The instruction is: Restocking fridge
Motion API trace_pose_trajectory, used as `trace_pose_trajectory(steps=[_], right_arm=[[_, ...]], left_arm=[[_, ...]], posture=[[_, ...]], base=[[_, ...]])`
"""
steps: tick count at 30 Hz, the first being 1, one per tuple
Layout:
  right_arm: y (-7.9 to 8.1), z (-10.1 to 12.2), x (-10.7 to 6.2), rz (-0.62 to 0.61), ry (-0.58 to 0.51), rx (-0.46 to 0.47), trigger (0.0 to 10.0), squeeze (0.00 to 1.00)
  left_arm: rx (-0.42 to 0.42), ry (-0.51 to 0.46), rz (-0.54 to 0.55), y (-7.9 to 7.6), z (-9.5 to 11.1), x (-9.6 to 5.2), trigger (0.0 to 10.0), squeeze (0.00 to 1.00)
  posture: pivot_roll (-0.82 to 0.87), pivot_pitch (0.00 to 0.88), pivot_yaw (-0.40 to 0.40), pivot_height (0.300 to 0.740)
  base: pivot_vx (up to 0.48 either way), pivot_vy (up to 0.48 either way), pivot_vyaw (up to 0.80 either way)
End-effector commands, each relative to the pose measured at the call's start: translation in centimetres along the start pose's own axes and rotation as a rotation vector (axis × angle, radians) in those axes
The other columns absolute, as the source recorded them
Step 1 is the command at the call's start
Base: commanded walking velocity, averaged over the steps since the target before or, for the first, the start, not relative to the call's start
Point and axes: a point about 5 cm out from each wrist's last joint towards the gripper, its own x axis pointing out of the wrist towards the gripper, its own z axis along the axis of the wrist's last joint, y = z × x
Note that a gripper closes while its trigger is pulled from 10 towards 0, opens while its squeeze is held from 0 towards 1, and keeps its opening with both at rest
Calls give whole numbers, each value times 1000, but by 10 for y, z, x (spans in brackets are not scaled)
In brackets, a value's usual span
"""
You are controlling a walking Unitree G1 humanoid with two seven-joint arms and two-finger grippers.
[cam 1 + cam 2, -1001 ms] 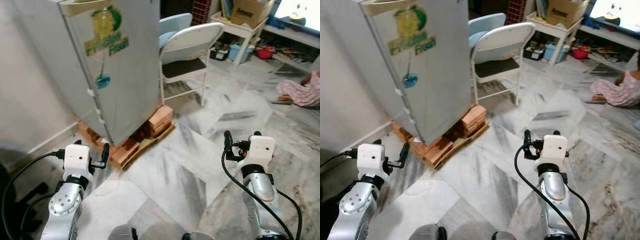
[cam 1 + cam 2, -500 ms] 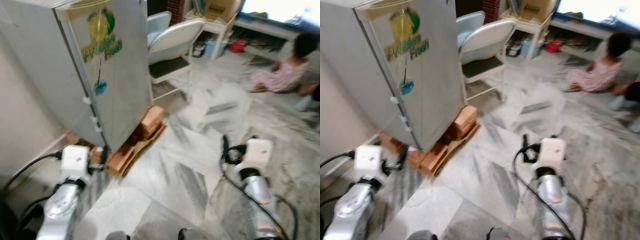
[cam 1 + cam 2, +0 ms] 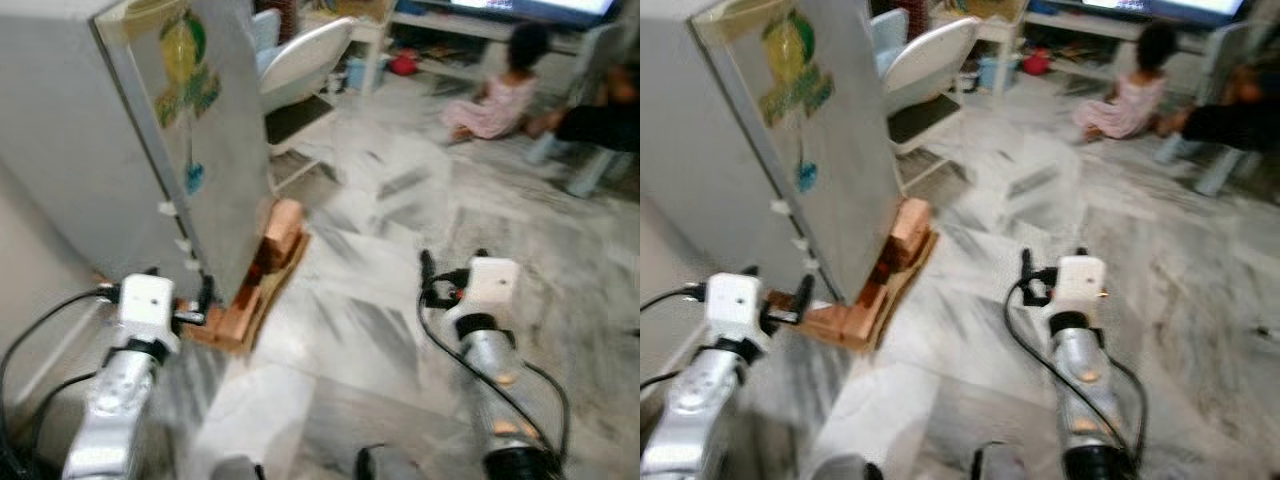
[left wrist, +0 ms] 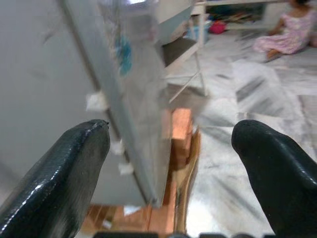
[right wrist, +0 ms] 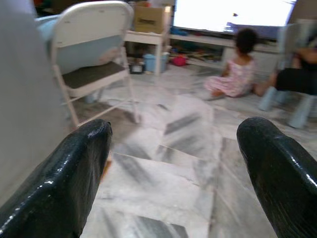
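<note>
The left claw (image 4: 171, 148) is spread apart with nothing in it, the closed fridge (image 3: 120, 130) on its bricks (image 3: 262, 262) just ahead, while the right claw (image 5: 173, 158), also apart, faces a white chair (image 5: 89, 44) and a seated person (image 5: 233, 74).

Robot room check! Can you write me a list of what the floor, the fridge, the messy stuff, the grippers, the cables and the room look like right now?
Surface: marble floor, grey-veined, blurred.
Job's things: fridge, door shut, standing on bricks; a fruit sticker on the door; nothing to restock seen.
Clutter: boxes and small things on the low shelves.
Grippers: left gripper open, holding nothing, pointing at the fridge's lower edge; right gripper open, holding nothing, over the floor.
Cables: black cables loop from both wrists.
Surroundings: white folding chair beside the fridge; a person sitting on the floor; a bright screen behind.
</note>
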Motion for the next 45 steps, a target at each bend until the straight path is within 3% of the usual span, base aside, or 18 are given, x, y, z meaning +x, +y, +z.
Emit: trace_pose_trajectory(steps=[1, 12, 18, 33, 41, 45], right_arm=[[-10, 1, 2, -24, -2, -17, 10000, 0], [-6, 0, 3, 0, -4, -32, 10000, 0], [-5, -2, 2, 4, 0, -35, 10000, 0], [-3, -5, 1, 17, 12, -39, 10000, 0], [-4, -4, 2, 30, 14, -51, 10000, 0], [-7, -4, 0, 29, 17, -59, 10000, 0]], left_arm=[[-8, -20, -27, -8, 4, 4, 10000, 0], [-42, -21, -14, -10, 5, 8, 10000, 0], [-52, -11, 19, -8, 3, 7, 10000, 0], [-7, -3, 71, -3, 0, 9, 10000, 0], [-18, -39, -41, -6, 15, 32, 10000, 0], [-20, -53, -43, -7, 21, 47, 10000, 0]], posture=[[39, 103, -6, 740], [44, 101, -16, 740], [46, 101, -16, 740], [44, 111, -21, 740], [35, 117, -41, 740], [24, 120, -49, 740]], base=[[356, 322, -613], [346, 332, -105], [0, 456, 0], [0, 0, 0], [0, 0, 0], [0, 0, 0]])
